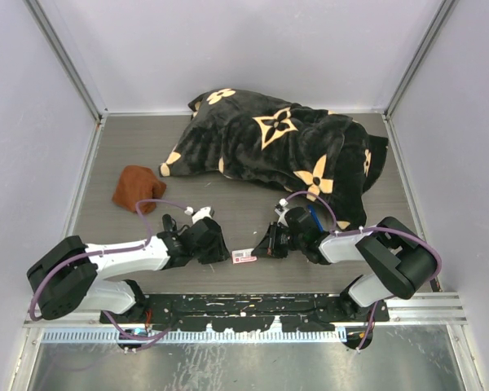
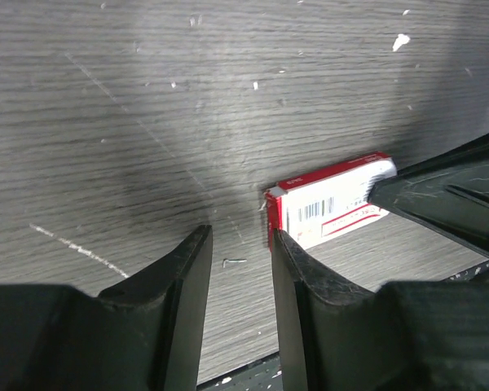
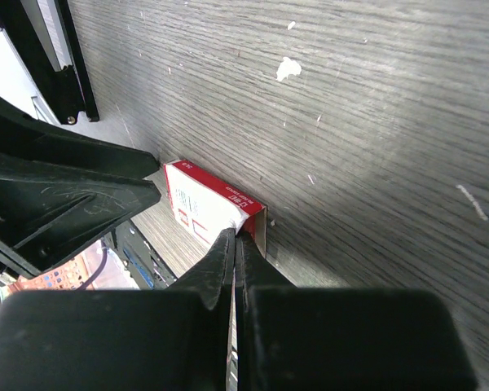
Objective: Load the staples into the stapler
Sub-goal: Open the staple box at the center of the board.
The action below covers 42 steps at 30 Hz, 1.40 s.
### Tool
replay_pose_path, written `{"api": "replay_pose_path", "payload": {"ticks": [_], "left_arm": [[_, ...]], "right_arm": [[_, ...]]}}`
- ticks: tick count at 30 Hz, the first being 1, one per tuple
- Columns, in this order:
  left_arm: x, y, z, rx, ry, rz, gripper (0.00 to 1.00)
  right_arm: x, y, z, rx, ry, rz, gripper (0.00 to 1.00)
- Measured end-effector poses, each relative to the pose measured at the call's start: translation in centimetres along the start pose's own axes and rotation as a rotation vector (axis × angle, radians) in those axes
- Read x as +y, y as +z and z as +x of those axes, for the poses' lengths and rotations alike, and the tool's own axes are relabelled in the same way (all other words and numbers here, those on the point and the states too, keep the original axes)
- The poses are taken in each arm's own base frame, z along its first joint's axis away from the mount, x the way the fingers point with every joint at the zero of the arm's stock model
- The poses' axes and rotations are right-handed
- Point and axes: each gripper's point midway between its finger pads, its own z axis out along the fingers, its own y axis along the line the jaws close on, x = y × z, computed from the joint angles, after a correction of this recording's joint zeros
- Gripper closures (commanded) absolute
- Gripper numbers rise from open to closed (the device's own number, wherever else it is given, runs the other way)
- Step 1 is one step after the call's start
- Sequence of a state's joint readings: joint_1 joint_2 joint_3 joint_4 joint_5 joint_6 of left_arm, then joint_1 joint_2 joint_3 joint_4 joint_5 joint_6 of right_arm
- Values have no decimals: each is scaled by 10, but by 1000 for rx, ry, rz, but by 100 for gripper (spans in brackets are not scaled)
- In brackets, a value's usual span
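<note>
On the table (image 1: 236, 212), close to its near edge, between both claws: the staples (image 1: 244, 257), lying flat. Runs lengthwise left to right. Left claw (image 2: 240, 236): partly open, nothing between the fingers, one fingertip just beside the left end. Right claw (image 3: 235, 238): closed tight, tips against the right end.

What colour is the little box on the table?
The staples box is white and red, clearest in the left wrist view.
</note>
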<state>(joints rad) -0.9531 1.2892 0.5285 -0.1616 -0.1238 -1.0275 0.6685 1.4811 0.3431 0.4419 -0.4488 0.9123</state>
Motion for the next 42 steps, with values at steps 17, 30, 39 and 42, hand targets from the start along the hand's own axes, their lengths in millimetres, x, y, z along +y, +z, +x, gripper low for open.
{"api": "replay_pose_path", "payload": {"ticks": [17, 30, 39, 42], "left_arm": [[-9, 7, 1, 10, -10, 30, 64], [-16, 13, 3, 49, 21, 24, 78], [-11, 12, 5, 62, 32, -3, 83], [-10, 11, 5, 64, 37, -9, 85]], "right_arm": [[0, 0, 0, -1, -1, -1, 100], [0, 0, 0, -1, -1, 0, 100], [0, 0, 0, -2, -1, 1, 100], [0, 0, 0, -2, -1, 1, 100]]}}
